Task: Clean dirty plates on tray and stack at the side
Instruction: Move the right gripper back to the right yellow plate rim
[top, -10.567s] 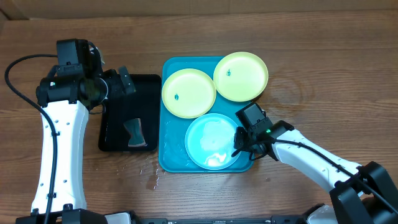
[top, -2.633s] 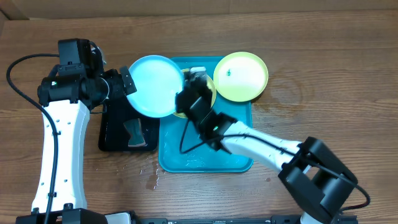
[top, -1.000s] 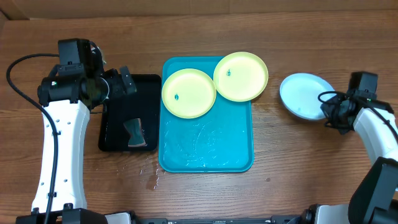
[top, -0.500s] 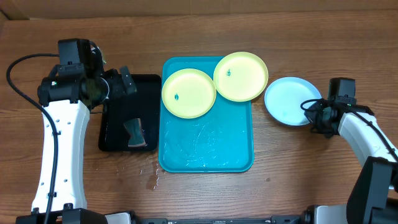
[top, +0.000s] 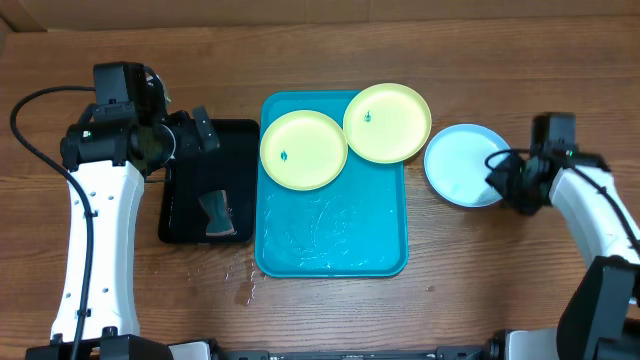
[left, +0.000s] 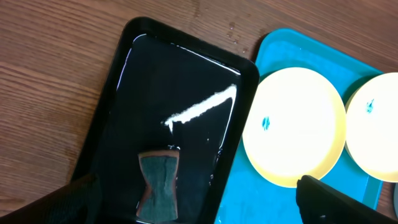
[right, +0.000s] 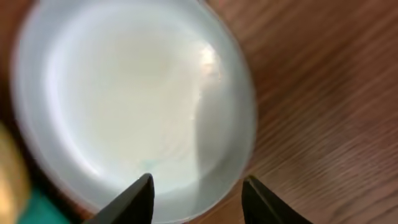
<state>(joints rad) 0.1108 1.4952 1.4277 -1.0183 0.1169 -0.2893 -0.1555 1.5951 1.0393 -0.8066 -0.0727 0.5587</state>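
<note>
Two pale yellow-green plates lie at the far end of the turquoise tray (top: 330, 245), one on the left (top: 303, 150) and one overlapping the tray's right corner (top: 387, 122); each carries a small dark speck. The light blue plate (top: 462, 165) rests flat on the wooden table just right of the tray. My right gripper (top: 505, 178) is at its right rim. In the right wrist view this gripper (right: 199, 186) is open, its fingers standing apart over the rim of the blue plate (right: 130, 106). My left gripper (top: 200, 130) hovers open over the black tray, holding nothing.
A black tray (top: 185, 195) holding water and a sponge (top: 214, 212) sits left of the turquoise tray. The left wrist view shows the same sponge (left: 158, 186), the black tray (left: 174, 81) and the left yellow-green plate (left: 292, 134). Water drops lie near the turquoise tray's front left corner.
My right gripper carried the blue plate rightward from the tray, set it flat on the table and opened its jaws. The left arm has not moved.
</note>
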